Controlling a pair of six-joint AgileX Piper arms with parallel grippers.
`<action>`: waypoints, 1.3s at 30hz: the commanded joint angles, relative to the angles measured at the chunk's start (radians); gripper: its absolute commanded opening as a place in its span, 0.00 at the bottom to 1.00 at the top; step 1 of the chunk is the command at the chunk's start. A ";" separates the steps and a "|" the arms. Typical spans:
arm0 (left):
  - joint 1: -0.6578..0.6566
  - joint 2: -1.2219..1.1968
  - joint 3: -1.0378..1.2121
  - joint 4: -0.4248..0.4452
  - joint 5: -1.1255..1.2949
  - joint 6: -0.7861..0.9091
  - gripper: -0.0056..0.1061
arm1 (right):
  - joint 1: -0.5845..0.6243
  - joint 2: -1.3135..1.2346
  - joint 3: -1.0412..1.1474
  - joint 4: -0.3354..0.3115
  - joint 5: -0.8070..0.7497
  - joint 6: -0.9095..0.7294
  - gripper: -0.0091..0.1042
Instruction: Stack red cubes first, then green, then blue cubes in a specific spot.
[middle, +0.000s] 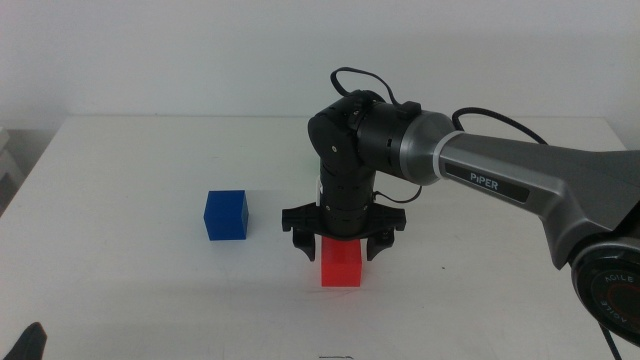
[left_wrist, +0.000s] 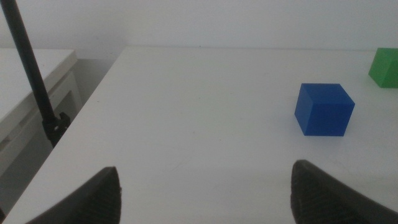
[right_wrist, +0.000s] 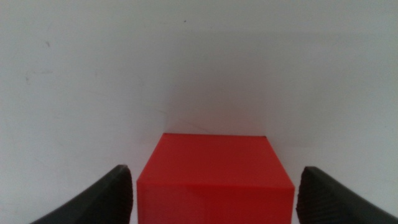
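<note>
**Red cube under a wide-open gripper: risks at the base of the stack**

Nearest the middle camera, at the picture's bottom-left corner, only a dark tip of the left gripper (middle: 25, 340) shows; that arm waits, and its wrist view shows the jaws spread wide with nothing between them.

Moving right, the blue cube (middle: 226, 215) sits alone on the white surface (middle: 130, 170), well apart from the working arm. If the right arm swings out towards that side, its splayed jaws could clip this cube and push it away.

Further right, the red cube (middle: 341, 263) rests on the surface directly beneath the right gripper (middle: 341, 240), whose jaws are spread to either side of it. In the right wrist view the red cube (right_wrist: 214, 180) lies between the jaws with a clear gap on each side, so nothing is pinched. Whether this cube has just been set down or is about to be picked up cannot be told. Either way, an off-centre move could let one jaw catch an edge, twisting or sliding the cube and leaving a crooked base for the stack.

The green cube (left_wrist: 385, 67) appears only in the left wrist view, beyond the blue cube; in the middle view it seems hidden behind the right arm. A blind sweep there could knock it.
</note>
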 joint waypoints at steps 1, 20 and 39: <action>-0.001 -0.021 -0.003 -0.007 -0.079 -0.002 0.89 | 0.001 -0.067 -0.027 -0.024 -0.003 0.005 0.77; -0.001 -0.021 -0.003 -0.007 -0.079 -0.002 0.89 | -0.038 -0.179 -0.178 -0.155 -0.081 -0.159 0.80; -0.001 -0.021 -0.003 -0.007 -0.079 -0.002 0.89 | -0.125 0.210 -0.667 -0.208 -0.085 -0.232 0.80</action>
